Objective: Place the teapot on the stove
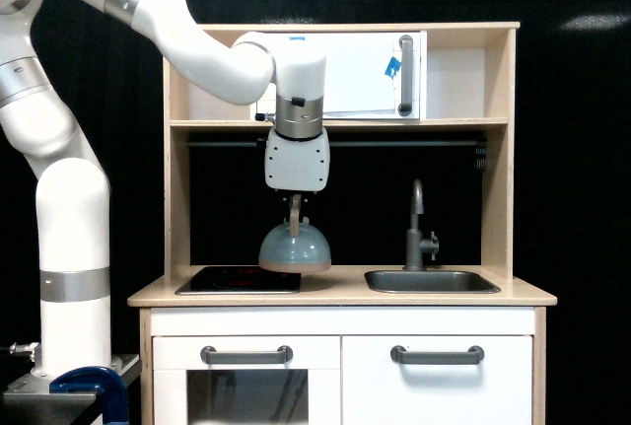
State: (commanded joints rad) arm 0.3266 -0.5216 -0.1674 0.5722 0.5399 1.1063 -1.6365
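**Teapot aloft over stove edge**

Gripper (295, 204) clamped on the teapot's (295, 247) wooden loop handle, fingers pointing down at a slant. Teapot hangs upright, clear of the tabletop (340, 293), its base just above the right end of the stove (227, 279). From the exterior view's angle I read roughly half the pot over the black panel and the other half over bare wood to its right. Sink (431, 281) and tap (418, 228) sit well apart on the right.

Risks as I judge them:
- Lowering here could land the base astride the stove's right edge; the pot would sit tilted or only partly on. More travel left is needed first.
- Grip is on a thin loop, so the pot may swing or pivot on a sudden stop and touch down crooked.
- I cannot judge near-far alignment from this single frontal view; the pot might come down too far back or forward.
- Releasing before contact would drop it and could tip it.
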